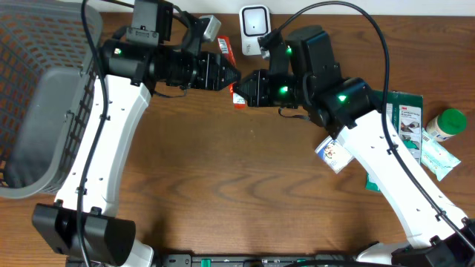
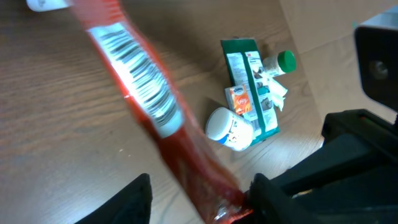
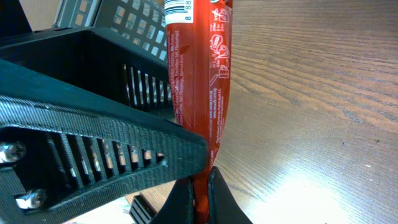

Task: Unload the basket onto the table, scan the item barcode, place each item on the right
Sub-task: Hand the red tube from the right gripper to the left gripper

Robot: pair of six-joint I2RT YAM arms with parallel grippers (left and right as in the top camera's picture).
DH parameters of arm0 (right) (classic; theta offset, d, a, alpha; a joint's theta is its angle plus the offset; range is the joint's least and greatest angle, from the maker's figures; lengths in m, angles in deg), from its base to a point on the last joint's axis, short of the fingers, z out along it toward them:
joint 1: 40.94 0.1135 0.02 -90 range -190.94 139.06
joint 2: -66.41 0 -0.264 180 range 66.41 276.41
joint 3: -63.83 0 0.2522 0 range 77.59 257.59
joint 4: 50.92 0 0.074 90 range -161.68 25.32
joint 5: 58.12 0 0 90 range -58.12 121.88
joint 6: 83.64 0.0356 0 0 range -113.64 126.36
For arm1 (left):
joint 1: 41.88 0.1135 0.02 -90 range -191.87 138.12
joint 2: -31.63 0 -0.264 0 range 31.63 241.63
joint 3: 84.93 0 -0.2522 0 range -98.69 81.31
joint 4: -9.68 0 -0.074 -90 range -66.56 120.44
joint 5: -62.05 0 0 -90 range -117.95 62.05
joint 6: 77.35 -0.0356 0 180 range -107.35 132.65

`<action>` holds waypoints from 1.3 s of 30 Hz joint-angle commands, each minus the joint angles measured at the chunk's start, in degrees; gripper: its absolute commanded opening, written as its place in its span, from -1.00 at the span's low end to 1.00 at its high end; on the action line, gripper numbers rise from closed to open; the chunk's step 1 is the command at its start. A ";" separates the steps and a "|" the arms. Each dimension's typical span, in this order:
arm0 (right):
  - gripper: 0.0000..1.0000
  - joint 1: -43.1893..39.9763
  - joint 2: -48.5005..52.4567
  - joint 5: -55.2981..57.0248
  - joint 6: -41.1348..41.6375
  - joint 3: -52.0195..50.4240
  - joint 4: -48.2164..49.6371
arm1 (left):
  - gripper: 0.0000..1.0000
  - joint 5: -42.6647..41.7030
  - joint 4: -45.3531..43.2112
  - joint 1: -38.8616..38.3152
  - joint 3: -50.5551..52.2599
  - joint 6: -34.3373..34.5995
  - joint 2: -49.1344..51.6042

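A long red packet with a white barcode label hangs above the table between both arms. My right gripper is shut on its lower end, and the packet slants back from the jaws. My left gripper stands open around the same end. The packet touches its right finger and a gap shows on the left finger's side. From overhead the two grippers meet nose to nose, with the packet's red end showing between them. A white scanner stands at the back edge.
A grey basket fills the left side. At the right lie a green box, a green-capped bottle and a small orange box. A white bottle lies by the box.
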 commanded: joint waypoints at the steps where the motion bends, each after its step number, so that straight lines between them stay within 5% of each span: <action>1: -0.97 1.05 -0.52 -0.70 0.37 0.09 0.17 | -0.15 0.50 -0.46 -0.83 0.22 -0.35 -0.15; 13: -0.92 0.63 -0.52 -0.63 0.33 0.09 1.07 | -0.83 2.51 -0.70 -0.96 0.22 -0.39 -0.17; 22: -0.56 -3.10 -0.52 -0.66 -0.79 0.09 1.25 | -0.85 11.15 -1.27 -0.96 0.22 -0.44 -0.17; 32: -0.47 -15.80 -0.52 -0.63 -6.49 0.09 -2.80 | -0.86 11.63 -0.92 -1.09 0.20 -5.99 -0.55; 39: -0.45 -26.51 -0.52 -0.39 -13.31 0.09 -7.02 | -0.85 36.33 -5.25 -4.79 0.20 -13.29 -0.52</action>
